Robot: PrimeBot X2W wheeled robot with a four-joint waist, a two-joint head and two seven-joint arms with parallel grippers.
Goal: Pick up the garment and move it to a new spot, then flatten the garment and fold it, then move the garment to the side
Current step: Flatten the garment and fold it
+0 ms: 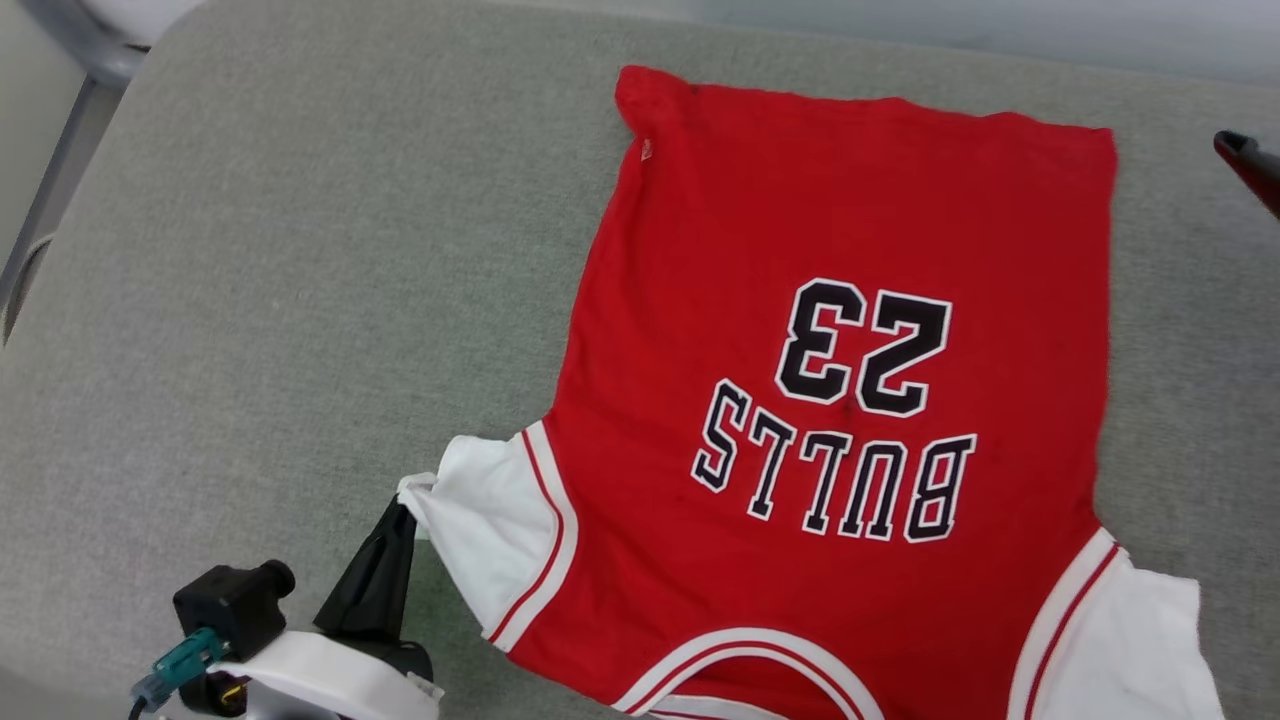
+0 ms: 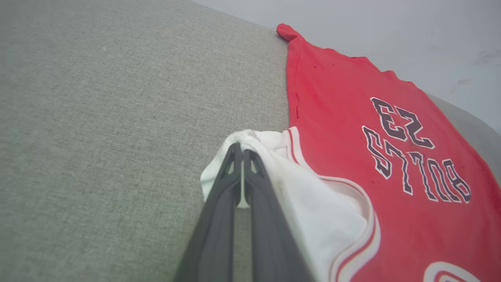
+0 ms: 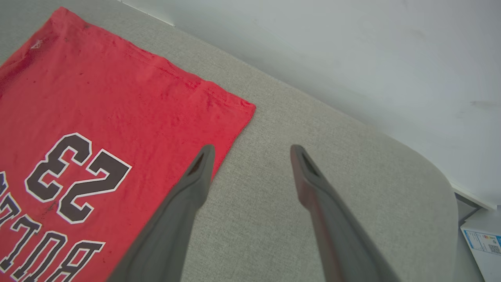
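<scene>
Red garment (image 1: 830,200) w/ "BULLS 23" print, upside down in head view.

Red garment (image 1: 850,250), white sleeves, black "BULLS 23" print up; spread flat on grey cushion (image 1: 300,300), right of centre, hem far, collar near, left sleeve tip bunched.

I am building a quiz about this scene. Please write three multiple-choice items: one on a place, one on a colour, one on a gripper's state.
1. Where does the left gripper hold the garment? A hem; B white sleeve; C collar.
2. What colour is the print? A black, white-edged; B yellow; C blue.
3. How is the right gripper? A shut on cloth; B shut, empty; C open.
Key: B, it pinches the sleeve's edge; A, dark letters edged white; C, jaws apart over the grey cushion.
</scene>
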